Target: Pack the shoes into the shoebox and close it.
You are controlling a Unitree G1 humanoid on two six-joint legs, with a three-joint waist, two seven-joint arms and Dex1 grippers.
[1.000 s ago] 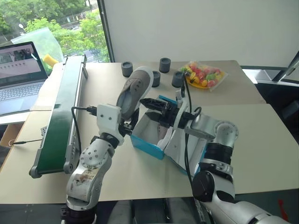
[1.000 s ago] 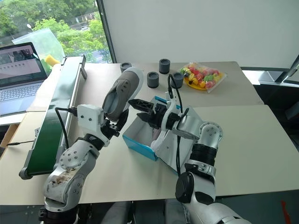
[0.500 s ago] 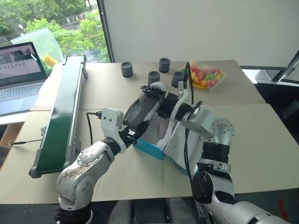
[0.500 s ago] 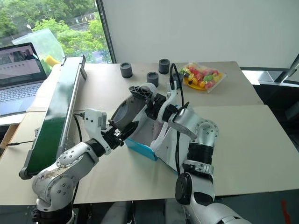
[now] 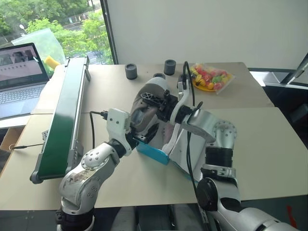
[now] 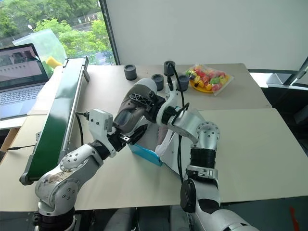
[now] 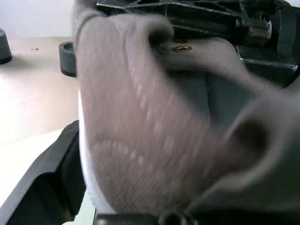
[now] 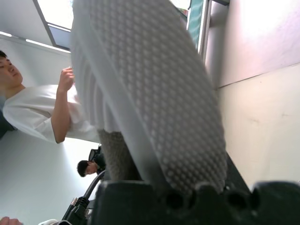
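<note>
1. Where the two arms meet at mid-frame, shows the right gripper (image 5: pixel 155 97) pressed onto the grey shoe (image 5: pixel 155 87), one latticed black finger (image 7: pixel 187 14) lying across the shoe's upper and the pale dotted sole facing the other side.
2. Holds that shoe tilted in the air, toe toward the upper middle of the frame, heel down toward the lower left.
3. Just below the heel, has the left gripper (image 5: pixel 141 138) with fingers spread, one dark finger (image 7: pixel 42 187) just beside the sole's white edge and not clamped on it.
4. Directly beneath both grippers, places the shoebox (image 5: pixel 153 153) open on the table (image 5: pixel 110 91), blue wall toward the lower edge of the frame, white lid (image 5: pixel 180 151) leaning open toward the right.
5. Inside the shoebox, gives a glimpse of a second shoe (image 5: pixel 168 137), mostly hidden by the right arm.
6. Farther out, toward the top of the frame, sets small dark cylinders (image 5: pixel 131 71) and a bag of bright sweets (image 5: pixel 210 77) on the table.
7. Along the left side, runs the green conveyor (image 5: pixel 60 120), with a laptop (image 5: pixel 19 79) at the far left edge.
8. In the right wrist view, catches a person in a white shirt (image 8: pixel 33 112) beyond the sole.
</note>
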